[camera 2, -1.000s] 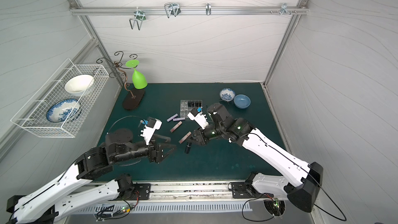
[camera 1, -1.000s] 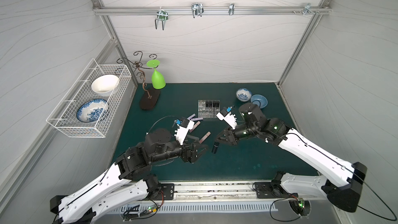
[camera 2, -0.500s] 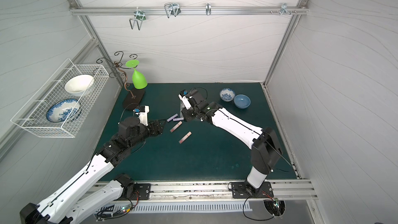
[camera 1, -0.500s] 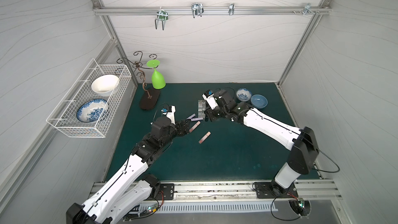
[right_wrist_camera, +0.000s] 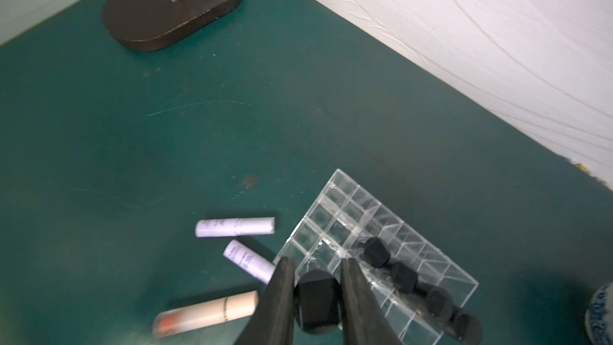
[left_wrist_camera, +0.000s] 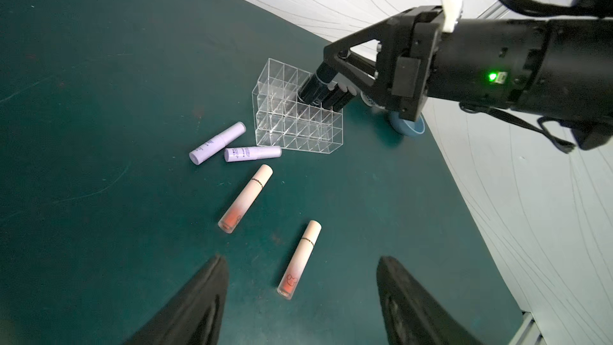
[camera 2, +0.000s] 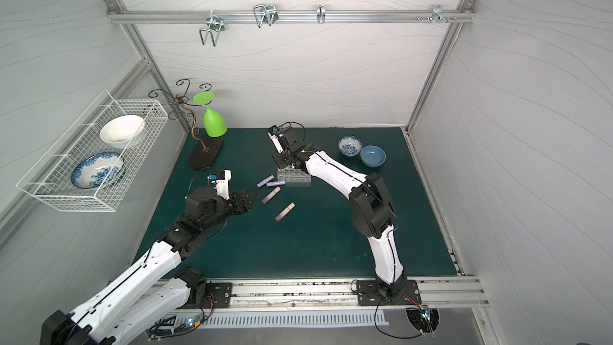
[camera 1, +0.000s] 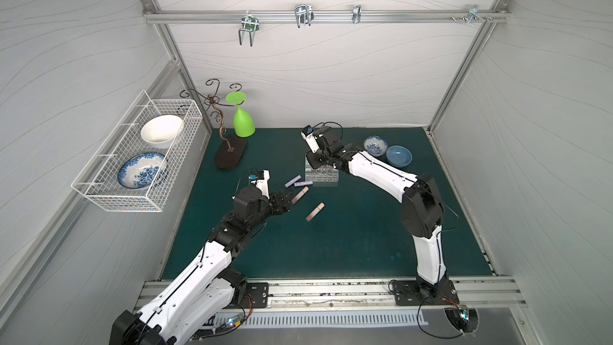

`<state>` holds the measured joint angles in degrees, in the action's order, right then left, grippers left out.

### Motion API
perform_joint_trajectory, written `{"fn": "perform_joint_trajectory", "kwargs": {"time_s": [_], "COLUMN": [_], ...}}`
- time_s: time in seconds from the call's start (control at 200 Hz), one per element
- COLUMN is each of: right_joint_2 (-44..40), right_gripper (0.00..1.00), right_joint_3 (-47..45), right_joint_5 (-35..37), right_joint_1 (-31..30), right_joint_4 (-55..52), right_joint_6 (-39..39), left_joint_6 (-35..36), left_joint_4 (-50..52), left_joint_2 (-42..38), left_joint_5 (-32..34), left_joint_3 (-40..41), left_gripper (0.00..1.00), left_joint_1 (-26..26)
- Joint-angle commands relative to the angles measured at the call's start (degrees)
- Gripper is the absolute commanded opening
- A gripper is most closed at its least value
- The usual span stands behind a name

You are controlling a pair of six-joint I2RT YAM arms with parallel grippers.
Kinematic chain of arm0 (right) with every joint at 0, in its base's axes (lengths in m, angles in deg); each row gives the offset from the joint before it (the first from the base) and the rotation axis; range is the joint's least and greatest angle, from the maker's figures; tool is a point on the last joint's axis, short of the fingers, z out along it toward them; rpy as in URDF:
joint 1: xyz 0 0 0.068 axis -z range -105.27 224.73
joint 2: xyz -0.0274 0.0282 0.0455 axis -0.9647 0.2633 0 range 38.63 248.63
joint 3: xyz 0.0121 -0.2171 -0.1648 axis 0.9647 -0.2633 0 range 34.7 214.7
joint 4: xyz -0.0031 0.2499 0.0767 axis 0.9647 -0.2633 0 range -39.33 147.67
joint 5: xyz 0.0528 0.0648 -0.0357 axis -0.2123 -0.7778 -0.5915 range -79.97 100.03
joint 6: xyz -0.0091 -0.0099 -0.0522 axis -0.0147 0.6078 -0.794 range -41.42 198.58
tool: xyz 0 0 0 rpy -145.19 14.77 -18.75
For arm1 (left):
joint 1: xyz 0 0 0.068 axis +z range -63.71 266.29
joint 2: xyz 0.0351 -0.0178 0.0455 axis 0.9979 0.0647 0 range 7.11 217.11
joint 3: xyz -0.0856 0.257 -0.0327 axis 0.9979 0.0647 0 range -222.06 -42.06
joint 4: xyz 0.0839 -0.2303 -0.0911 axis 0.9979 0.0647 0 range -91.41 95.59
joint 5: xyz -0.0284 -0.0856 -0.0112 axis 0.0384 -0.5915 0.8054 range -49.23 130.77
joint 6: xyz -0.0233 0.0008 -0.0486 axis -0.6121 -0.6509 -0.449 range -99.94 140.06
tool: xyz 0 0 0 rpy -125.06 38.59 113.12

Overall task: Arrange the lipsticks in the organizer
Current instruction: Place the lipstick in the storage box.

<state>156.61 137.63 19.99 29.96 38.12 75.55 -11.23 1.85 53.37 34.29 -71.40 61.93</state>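
The clear organizer (camera 1: pixel 321 174) (right_wrist_camera: pixel 374 243) stands mid-table with several black lipsticks (right_wrist_camera: pixel 403 277) upright in one row. My right gripper (right_wrist_camera: pixel 316 280) (camera 1: pixel 313 160) is shut on another black lipstick (right_wrist_camera: pixel 316 306) (left_wrist_camera: pixel 313 89), tilted over the organizer's left cells. Two lilac lipsticks (left_wrist_camera: pixel 217 143) (left_wrist_camera: pixel 252 153) and two pink ones (left_wrist_camera: pixel 246 198) (camera 1: pixel 315 211) lie on the mat left of and in front of the organizer. My left gripper (left_wrist_camera: pixel 300 258) (camera 1: pixel 285 199) is open and holds nothing, just left of the pink tubes.
A white wire basket (camera 1: pixel 139 157) with two bowls hangs on the left wall. A green glass (camera 1: pixel 243 121) hangs on a metal stand with a dark base (camera 1: pixel 230 157) at the back left. Two small bowls (camera 1: pixel 375 146) (camera 1: pixel 399 155) sit right of the organizer.
My right gripper has carried the black lipstick from the front middle back to the organizer. My left arm has stretched from the front toward the loose lipsticks. Only the left arm has held nearly still over the last half second.
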Motion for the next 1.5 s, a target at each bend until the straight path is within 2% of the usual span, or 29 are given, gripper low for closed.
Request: {"fn": "perform_joint_trajectory", "kwargs": {"time_s": [0.0,0.575,1.331,1.421,1.496], "right_joint_2": [1.5,8.5,11.3,11.8,11.1], "right_gripper": [0.24,0.25,0.25,0.35,0.53], "right_joint_3": [1.4,7.4,7.2,7.6,7.4], "right_joint_5": [1.2,-2.0,-3.4,-3.1,-3.4], "right_joint_1": [0.7,3.9,3.8,3.9,3.9], "right_joint_4": [1.4,1.2,0.7,0.2,0.2], "right_joint_6": [-1.9,-1.4,-0.8,-0.8,-0.5], "left_joint_6": [-0.5,1.0,1.7,2.0,3.1], "left_joint_4": [-4.8,-6.4,-7.0,-6.5,-4.6], "left_joint_2": [0.4,5.1,6.8,7.2,8.4], "left_joint_5": [-2.7,-6.3,-7.8,-8.0,-7.8], "left_joint_3": [-0.5,-0.6,-1.0,-1.2,-2.2], "left_gripper": [0.76,0.76,0.78,0.78,0.79], "left_joint_1": [0.3,0.2,0.3,0.3,0.3]}}
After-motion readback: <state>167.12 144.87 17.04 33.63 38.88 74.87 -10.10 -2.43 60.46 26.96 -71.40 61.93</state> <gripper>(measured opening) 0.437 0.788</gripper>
